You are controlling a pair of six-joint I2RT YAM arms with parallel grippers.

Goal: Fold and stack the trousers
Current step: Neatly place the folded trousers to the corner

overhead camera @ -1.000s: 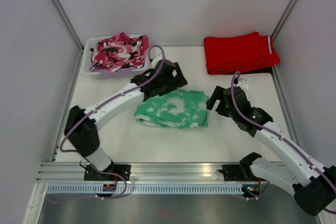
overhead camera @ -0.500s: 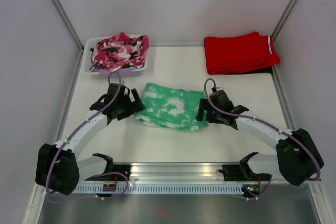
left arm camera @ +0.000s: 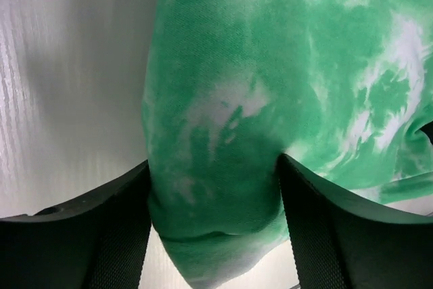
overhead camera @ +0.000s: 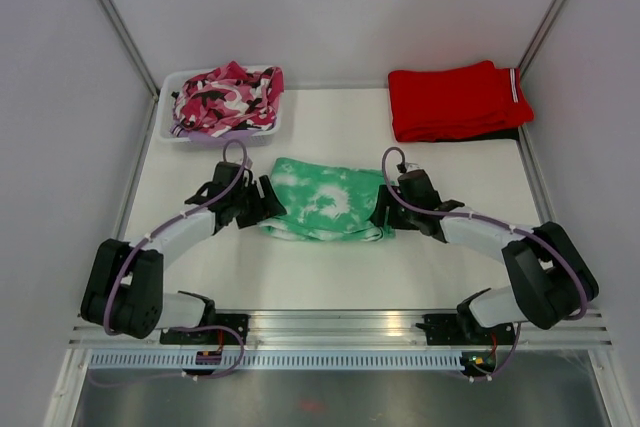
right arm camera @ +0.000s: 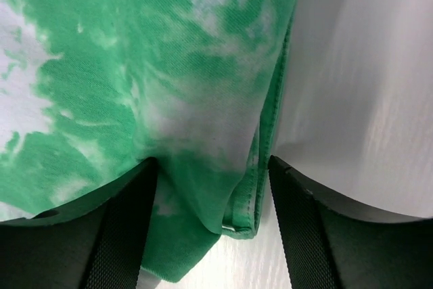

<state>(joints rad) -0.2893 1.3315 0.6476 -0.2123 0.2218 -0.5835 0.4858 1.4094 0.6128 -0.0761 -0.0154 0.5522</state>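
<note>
where the desk (overhead camera: 330,132) is barest, near its middle, the trousers (overhead camera: 327,202) lie folded into a compact mint-green bundle blotched with white, their long side running left to right. a thicker fold shows along the near edge, where the layers sit one over another.

the left hand (overhead camera: 268,199) is low at the bundle's left end, and its wrist view shows a rounded fold of the fabric filling the gap between the two black fingers (left arm camera: 101,235), touching the inner face of each. the jaws stand wide about it; whether they are clenched on the cloth or only astride it i cannot tell.

the right hand (overhead camera: 383,209) is at the bundle's right end, likewise low. in its wrist view the hemmed edge of the trousers lies between its fingers (right arm camera: 101,235), hard against the one on the left of the view and just beside the other. wide jaws again, and whether they are grasping i cannot tell.

at the far left corner a pale tray (overhead camera: 165,107) holds a crumpled pink, black and white camouflage garment (overhead camera: 228,95). at the far right, well apart from the bundle, lie folded red trousers (overhead camera: 455,99) with a white stripe.
</note>
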